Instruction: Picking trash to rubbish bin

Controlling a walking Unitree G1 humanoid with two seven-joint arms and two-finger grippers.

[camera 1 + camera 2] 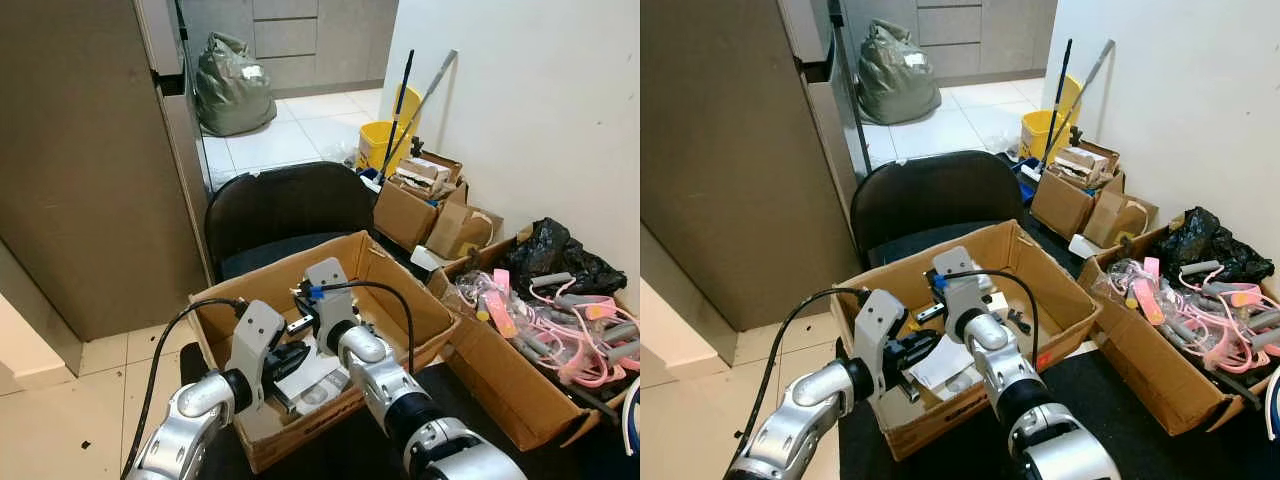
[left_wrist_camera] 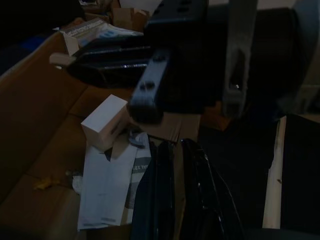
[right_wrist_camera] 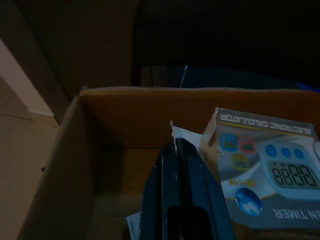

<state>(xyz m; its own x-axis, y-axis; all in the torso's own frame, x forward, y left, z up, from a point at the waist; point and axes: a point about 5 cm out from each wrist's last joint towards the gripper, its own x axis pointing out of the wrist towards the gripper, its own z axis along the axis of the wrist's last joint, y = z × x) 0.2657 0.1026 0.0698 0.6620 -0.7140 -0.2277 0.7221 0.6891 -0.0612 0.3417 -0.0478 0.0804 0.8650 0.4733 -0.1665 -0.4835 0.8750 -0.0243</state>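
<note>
An open cardboard box (image 1: 400, 265) stands before me with trash in it: white paper sheets (image 1: 305, 380), a small white carton (image 2: 105, 120) and a printed timer package (image 3: 265, 170). Both arms reach into this box. My left gripper (image 1: 298, 357) hovers low over the paper, fingers (image 2: 160, 200) slightly open with nothing between them. My right gripper (image 1: 930, 312) sits just beyond it near the box's middle, fingers (image 3: 167, 170) pressed together beside the timer package, their tips close to a white paper edge.
A black chair (image 1: 290, 205) stands right behind the box. To the right are cardboard boxes with pink and grey items (image 1: 570, 320) and a black bag (image 1: 550, 255). Farther back are a yellow mop bucket (image 1: 385, 140) and a stuffed green-grey bag (image 1: 232, 85). A brown cabinet (image 1: 80, 170) rises on the left.
</note>
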